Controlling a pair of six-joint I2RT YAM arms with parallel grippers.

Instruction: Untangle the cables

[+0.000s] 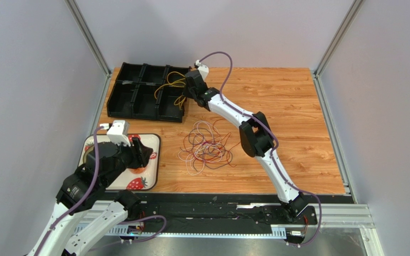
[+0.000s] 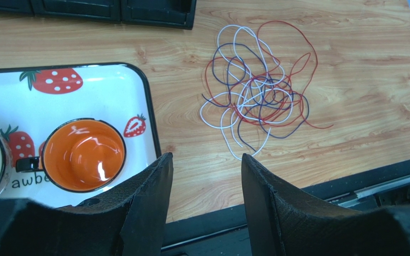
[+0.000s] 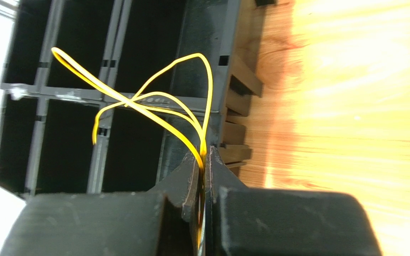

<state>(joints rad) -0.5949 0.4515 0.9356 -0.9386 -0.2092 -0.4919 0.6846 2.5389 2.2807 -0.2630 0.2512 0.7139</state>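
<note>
1. One pale wood-grain bench (image 1: 298, 106) carries everything; no writing shows on it.
2. At its far left sits a black plastic organiser divided into compartments (image 1: 132, 98), probably where cables go once freed.
3. Nearer, a white black-rimmed tray printed with strawberries (image 2: 100, 88) shows only the letters "awbe"; the rest is covered beside an orange enamel mug (image 2: 87, 154).
4. Most of the thin cables, red, white and dark blue (image 2: 255, 90), lie knotted mid-bench, apart from both tray and organiser.
5. A looped yellow cable (image 3: 132, 104) hangs over the organiser's compartments, pinched in the fully closed right claw (image 3: 204, 160), seemingly to keep it clear of the heap.
6. Empty and partly open, the left claw (image 2: 206, 157) hovers by the tray's near corner, facing the tangle.
</note>
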